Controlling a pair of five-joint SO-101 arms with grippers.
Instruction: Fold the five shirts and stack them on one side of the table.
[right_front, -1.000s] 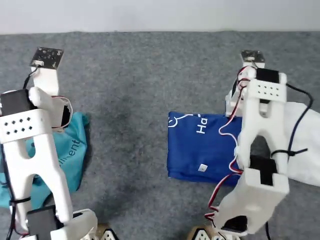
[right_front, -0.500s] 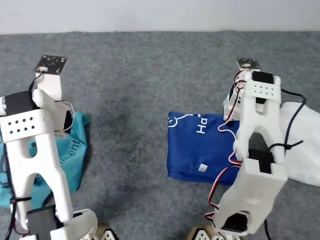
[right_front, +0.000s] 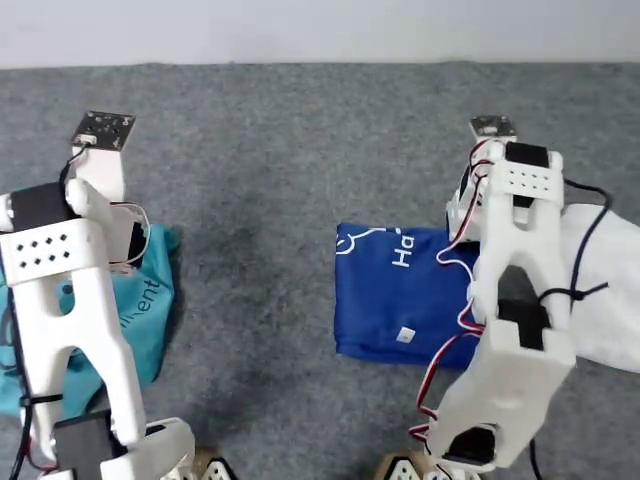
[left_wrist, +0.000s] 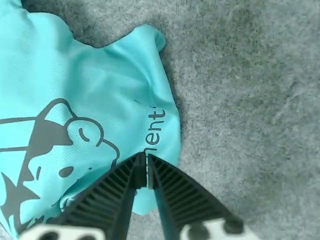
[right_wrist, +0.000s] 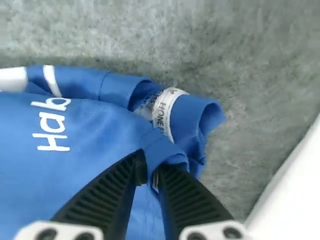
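Right gripper (right_wrist: 150, 172) is judged clamped on the collar edge of the blue shirt (right_front: 400, 300). The white shirt (right_front: 610, 300) lies just beside it. Left gripper (left_wrist: 146, 170), fingers together, is held over the teal shirt (left_wrist: 90, 100), well apart from the blue shirt.

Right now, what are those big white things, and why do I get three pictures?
Those are two robot arms, the left arm and the right arm, seen from a camera above. The other two pictures come from small cameras on each arm's wrist, looking at its black pinching tool. On the grey table lie a teal shirt, a folded blue shirt and a white shirt. The right tool is shut on the blue shirt's edge near the collar. The left tool is shut over the teal shirt; I cannot tell if it pinches cloth.
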